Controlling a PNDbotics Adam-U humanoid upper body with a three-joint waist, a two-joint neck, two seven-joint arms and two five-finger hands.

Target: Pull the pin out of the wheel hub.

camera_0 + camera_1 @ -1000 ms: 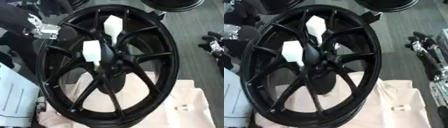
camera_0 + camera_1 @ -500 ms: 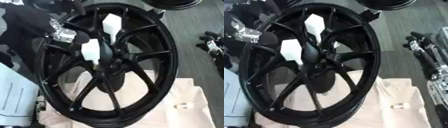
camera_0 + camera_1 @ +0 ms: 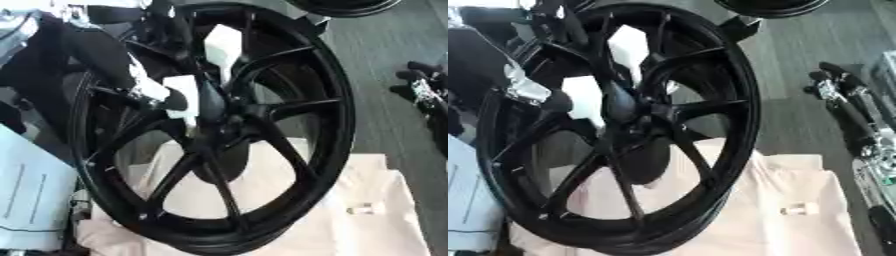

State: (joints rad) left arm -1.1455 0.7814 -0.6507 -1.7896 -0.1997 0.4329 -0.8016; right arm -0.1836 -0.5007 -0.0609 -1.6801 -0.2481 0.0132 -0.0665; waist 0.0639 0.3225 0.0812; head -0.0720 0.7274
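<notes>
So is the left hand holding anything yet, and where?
The left hand has reached over the wheel to the lower white pin, fingers at its left edge. Whether they grip it cannot be told.

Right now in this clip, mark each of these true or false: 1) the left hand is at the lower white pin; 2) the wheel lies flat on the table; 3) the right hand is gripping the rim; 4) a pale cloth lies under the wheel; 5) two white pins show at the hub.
1) True: the left hand reaches over the spokes to the lower white pin.
2) False: the wheel stands tilted on its edge.
3) False: the right hand rests apart at the right side.
4) True: the cloth lies below it.
5) True: an upper white pin shows too.
</notes>
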